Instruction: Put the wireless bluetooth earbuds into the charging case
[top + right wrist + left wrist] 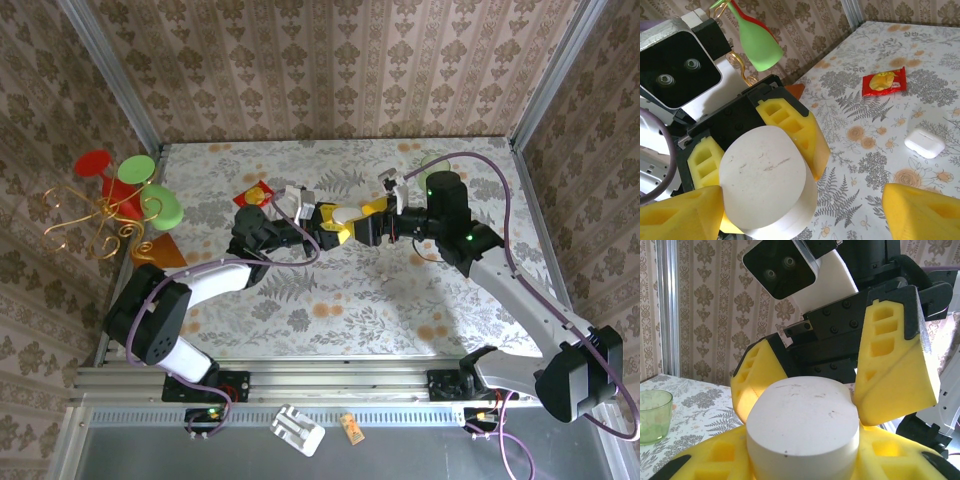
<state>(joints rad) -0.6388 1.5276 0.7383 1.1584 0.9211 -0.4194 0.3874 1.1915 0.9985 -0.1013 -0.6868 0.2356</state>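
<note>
Left gripper (338,224) is clamped on a white oval (347,213). The charging case (293,198) lies lid-down on the table (300,300) at 10 o'clock from this gripper, clear of both grippers, with a red packet (255,193) near the case at 9 o'clock. Right gripper (827,376), at 3 o'clock of the left one, stands wide with a yellow finger (895,365) on each side of the oval, which lies between it and the case.

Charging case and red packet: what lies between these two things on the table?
Nothing. In the right wrist view, the stretch of flowered table between the charging case and the red packet is bare.
</note>
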